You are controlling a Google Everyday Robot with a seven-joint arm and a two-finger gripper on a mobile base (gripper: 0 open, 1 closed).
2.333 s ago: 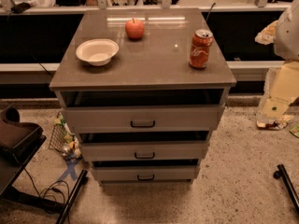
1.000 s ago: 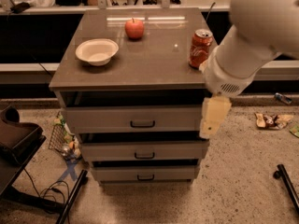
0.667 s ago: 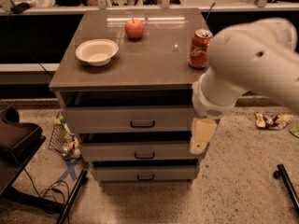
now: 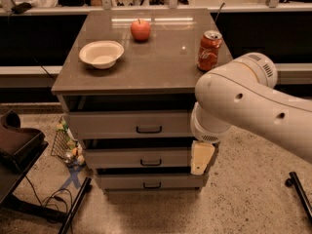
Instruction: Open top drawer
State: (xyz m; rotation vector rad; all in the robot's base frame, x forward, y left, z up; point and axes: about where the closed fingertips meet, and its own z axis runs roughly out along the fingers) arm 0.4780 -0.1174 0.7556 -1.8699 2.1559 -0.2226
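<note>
The grey cabinet (image 4: pixel 146 74) has three drawers. The top drawer (image 4: pixel 112 123) has the tallest plain grey front and a small black bar handle (image 4: pixel 148 129) at its centre. A dark gap shows above its front. My white arm (image 4: pixel 253 106) reaches in from the right and covers the cabinet's right front corner. My gripper (image 4: pixel 202 157) is a cream-coloured piece hanging in front of the right end of the middle drawer (image 4: pixel 136 157). It is below and to the right of the top drawer's handle and apart from it.
On the cabinet top stand a white bowl (image 4: pixel 101 53), a red apple (image 4: pixel 140 29) and a red soda can (image 4: pixel 209 50). A dark seat (image 4: pixel 17 143) and cables (image 4: pixel 48 199) lie at the left. A black leg (image 4: pixel 298 191) is on the floor at the right.
My arm has swung in from the right and moved left and down across the cabinet's right front. The gripper dropped from beside the top drawer to the middle drawer. The drawers have not moved.
</note>
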